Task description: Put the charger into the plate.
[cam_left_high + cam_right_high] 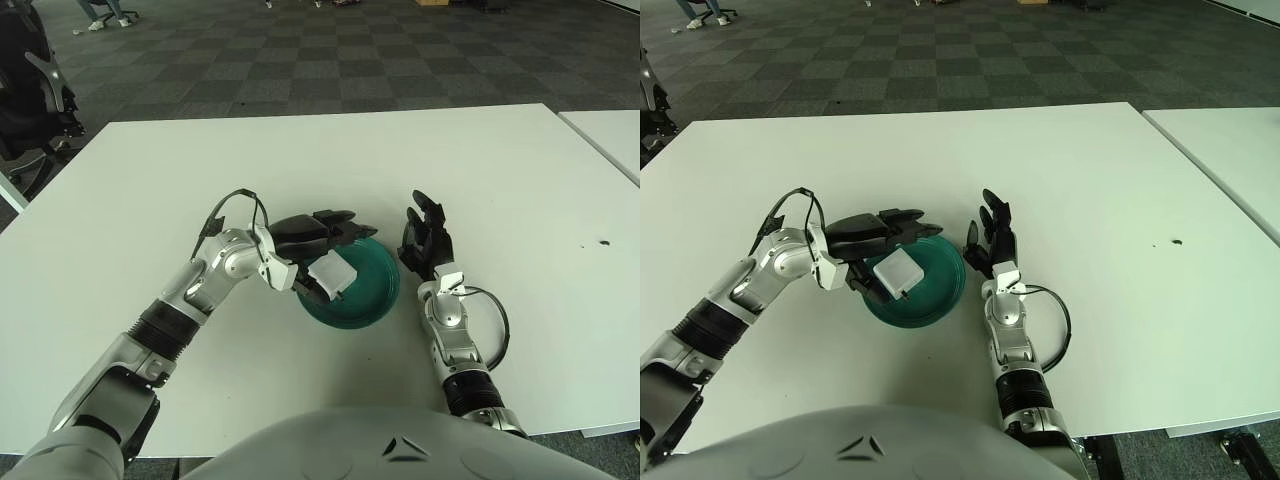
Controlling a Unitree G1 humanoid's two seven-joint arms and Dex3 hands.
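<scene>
Charger [898, 273]: white block, released by left hand [872, 262], at left part of plate [941, 283]; contact w/ plate not discernible. Plate lies directly under and right of that hand, on tabletop [1120, 200]. Right hand [992, 242] just right of rim, fingers spread, empty. Judgement: withdraw left hand.
</scene>
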